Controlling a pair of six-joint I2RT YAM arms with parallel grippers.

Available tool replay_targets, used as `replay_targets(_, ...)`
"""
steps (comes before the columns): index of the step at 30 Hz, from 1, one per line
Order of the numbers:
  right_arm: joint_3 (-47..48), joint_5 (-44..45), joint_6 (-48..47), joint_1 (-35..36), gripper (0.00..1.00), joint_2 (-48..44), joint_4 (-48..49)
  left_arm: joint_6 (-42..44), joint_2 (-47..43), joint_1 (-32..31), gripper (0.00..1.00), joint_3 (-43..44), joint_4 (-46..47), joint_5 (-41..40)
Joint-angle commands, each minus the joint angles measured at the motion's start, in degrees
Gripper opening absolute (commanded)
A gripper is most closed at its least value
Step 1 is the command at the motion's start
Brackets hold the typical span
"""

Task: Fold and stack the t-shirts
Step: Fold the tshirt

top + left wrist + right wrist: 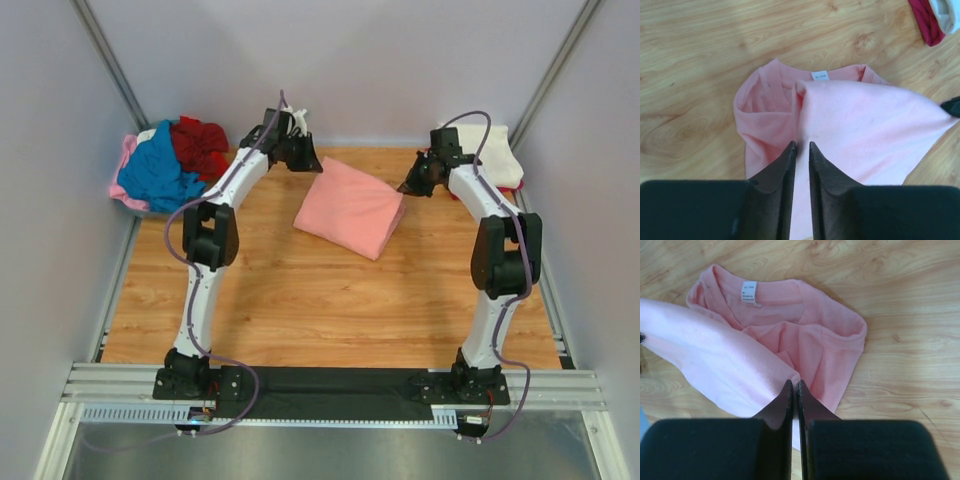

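From above, the folded salmon-pink cloth t-shirt (pixel 350 208) lies on the far half of the light wooden table (pixel 300 310). The left gripper (pixel 314 166) is at its far left corner and the right gripper (pixel 405 188) at its right corner. A heap of blue, dark red and pale pink shirts (pixel 165 165) sits far left.

In the left wrist view, the fingers (pixel 785 165) are almost together, just letting go of a fold of the pink cloth.

In the right wrist view, the fingers (pixel 782 405) press together on its upper layer.
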Motion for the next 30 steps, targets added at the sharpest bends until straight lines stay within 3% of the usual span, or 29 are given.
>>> replay_targets(1, -3.3, 1.5, -0.84, -1.49, 0.0, -0.42, -0.11, -0.66, 2.83, 0.11, 0.25, 2.0, 3.17, 4.43)
replay_targets(3, -4.79, 1.59, -0.57, -1.85, 0.0, 0.37, 1.46, -0.76, 3.97, -0.41, 0.41, 3.05, 4.14, 5.4)
replay_targets(4, -5.67, 1.33, -0.49, -2.11, 0.0, 1.07, 3.82, -0.23, 5.37, -0.68, 0.53, 3.84, 3.71, 5.15)
replay_targets(7, -2.88, -1.31, -0.22, -3.6, 0.01, 6.69, 2.36, -0.4, 6.79, -1.38, 0.67, 4.73, 3.79, 5.32)
replay_targets(9, -3.04, -1.05, -0.04, -4.48, 0.0, 8.54, 3.49, -0.49, 6.79, -1.38, 0.7, 4.64, 3.97, 4.97)
replay_targets(13, -3.22, -1.31, -1.54, -5.19, 0.7, 9.69, 4.99, 0.82, 3.64, -1.38, 0.7, 2.62, 4.05, 3.3)
replay_targets(15, -4.97, -0.7, -1.02, -7.29, 0.87, 7.42, 6.56, 1.44, 2.23, -1.38, 0.7, 1.39, 3.71, 1.72)
replay_targets(19, -9.45, -1.31, -0.84, -8.35, 0.93, 2.77, 9.46, 2.58, -1.64, -1.38, 0.7, 0.07, 0.55, -1.88)
replay_targets(24, -19.88, -8.86, 2.94, -8.7, 0.93, -2.08, 19.28, 2.24, -7.88, -1.38, 0.68, -8.97, 0.19, -6.98)
replay_targets(30, -24.66, -11.07, 4.17, -6.68, 0.93, -1.39, 23.26, -1.63, -17.02, -1.38, 0.66, -18.2, -5.43, -16.47)
